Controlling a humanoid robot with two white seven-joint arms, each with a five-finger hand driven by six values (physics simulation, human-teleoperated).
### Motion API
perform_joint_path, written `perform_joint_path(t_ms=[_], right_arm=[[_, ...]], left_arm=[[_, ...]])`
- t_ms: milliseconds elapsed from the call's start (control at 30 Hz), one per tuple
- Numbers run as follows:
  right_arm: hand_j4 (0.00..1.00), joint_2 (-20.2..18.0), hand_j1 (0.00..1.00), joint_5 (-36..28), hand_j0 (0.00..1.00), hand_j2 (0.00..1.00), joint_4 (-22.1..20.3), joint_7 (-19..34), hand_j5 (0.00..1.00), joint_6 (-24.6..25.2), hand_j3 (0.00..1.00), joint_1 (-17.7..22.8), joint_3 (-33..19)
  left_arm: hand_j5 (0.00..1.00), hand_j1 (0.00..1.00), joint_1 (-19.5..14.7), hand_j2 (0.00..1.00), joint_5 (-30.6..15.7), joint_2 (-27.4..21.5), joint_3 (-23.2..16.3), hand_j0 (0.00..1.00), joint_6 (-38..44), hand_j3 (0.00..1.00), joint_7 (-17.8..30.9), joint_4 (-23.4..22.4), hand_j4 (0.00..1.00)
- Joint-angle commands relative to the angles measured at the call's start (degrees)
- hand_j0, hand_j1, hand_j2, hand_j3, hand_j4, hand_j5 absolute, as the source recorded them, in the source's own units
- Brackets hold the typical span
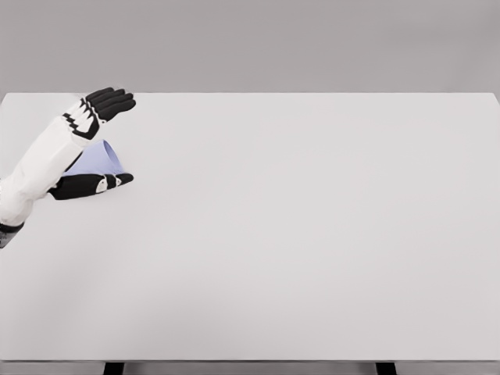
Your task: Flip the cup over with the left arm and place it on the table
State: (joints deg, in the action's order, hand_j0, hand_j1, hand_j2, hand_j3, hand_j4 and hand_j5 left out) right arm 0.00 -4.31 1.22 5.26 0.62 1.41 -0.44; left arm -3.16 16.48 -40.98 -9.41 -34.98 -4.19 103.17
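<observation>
A wide white table [312,234] fills the head view against a plain grey backdrop. Only one arm shows: the white left arm comes in from the lower left edge and reaches toward the table's far left corner. Its black-fingered left hand [98,144] is spread wide, four fingers [111,101] extended above and beyond the cup, the thumb [90,186] lying flat on the table nearer the camera.

Between fingers and thumb sits a pale lavender cup [101,158], mostly hidden by the forearm. It appears to lie tilted or on its side, with its long axis running roughly along the forearm, though which end is the mouth cannot be told. The hand brackets the cup but does not seem closed on it; contact is unclear.

The cup is close to the table's left edge. To the cup's right the tabletop stretches wide, giving ample room to turn the cup and set it down.
</observation>
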Motion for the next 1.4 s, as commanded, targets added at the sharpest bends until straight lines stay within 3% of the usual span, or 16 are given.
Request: perform_joint_path(t_ms=[0,67,233,333,467,567,733,867,933,1033,1300,1367], right_arm=[[1.00,0.00,1.00,0.00,1.00,1.00,0.01,0.01,1.00,0.00,1.00,0.00,0.01],[1.00,0.00,1.00,0.00,1.00,1.00,0.01,0.01,1.00,0.00,1.00,-0.09,0.01],[1.00,0.00,1.00,0.00,1.00,1.00,0.01,0.01,1.00,0.00,1.00,-0.09,0.01],[1.00,0.00,1.00,0.00,1.00,1.00,0.01,0.01,1.00,0.00,1.00,0.00,0.01],[1.00,0.00,1.00,0.00,1.00,1.00,0.01,0.01,1.00,0.00,1.00,0.00,0.01],[1.00,0.00,1.00,0.00,1.00,1.00,0.01,0.01,1.00,0.00,1.00,0.00,0.01],[1.00,0.00,1.00,0.00,1.00,1.00,0.01,0.01,1.00,0.00,1.00,-0.09,0.01],[1.00,0.00,1.00,0.00,1.00,1.00,0.01,0.01,1.00,0.00,1.00,-0.09,0.01],[1.00,0.00,1.00,0.00,1.00,1.00,0.01,0.01,1.00,0.00,1.00,0.00,0.01],[1.00,0.00,1.00,0.00,1.00,1.00,0.01,0.01,1.00,0.00,1.00,-0.09,0.01],[1.00,0.00,1.00,0.00,1.00,1.00,0.01,0.01,1.00,0.00,1.00,-0.09,0.01],[1.00,0.00,1.00,0.00,1.00,1.00,0.01,0.01,1.00,0.00,1.00,-0.09,0.01]], left_arm=[[1.00,1.00,0.00,1.00,-0.30,-0.07,-2.71,1.00,-0.02,1.00,-0.03,0.01,1.00],[1.00,1.00,-0.70,1.00,-0.39,-0.24,-3.51,1.00,-0.02,1.00,-0.12,-0.43,1.00],[1.00,1.00,-1.75,1.00,-0.83,-2.44,-4.12,1.00,12.38,1.00,-0.38,0.01,1.00],[1.00,1.00,-2.11,1.00,-6.54,-3.50,-5.00,1.00,23.81,1.00,-0.38,0.01,1.00],[1.00,1.00,-2.37,1.00,-12.78,-5.25,-5.70,1.00,30.93,1.00,-0.47,0.01,1.00],[1.00,1.00,-3.60,1.00,-20.16,-10.87,-8.77,1.00,37.79,1.00,-0.29,0.01,1.00],[1.00,1.00,-7.20,1.00,-26.05,-16.41,-15.97,1.00,38.49,1.00,-0.21,0.01,1.00],[1.00,1.00,-10.72,1.00,-27.90,-18.00,-21.79,1.00,40.33,1.00,-0.73,0.01,1.00],[1.00,1.00,-11.07,1.00,-28.43,-18.18,-21.88,1.00,42.80,1.00,-1.00,0.01,1.00],[1.00,1.00,-11.07,1.00,-28.43,-18.18,-22.40,1.00,46.75,1.00,-6.53,0.01,1.00],[1.00,1.00,-11.34,1.00,-28.60,-17.38,-23.63,1.00,50.89,1.00,-9.70,0.01,1.00],[1.00,1.00,-11.86,1.00,-30.97,-17.38,-24.51,1.00,51.06,1.00,-9.61,0.01,1.00]])
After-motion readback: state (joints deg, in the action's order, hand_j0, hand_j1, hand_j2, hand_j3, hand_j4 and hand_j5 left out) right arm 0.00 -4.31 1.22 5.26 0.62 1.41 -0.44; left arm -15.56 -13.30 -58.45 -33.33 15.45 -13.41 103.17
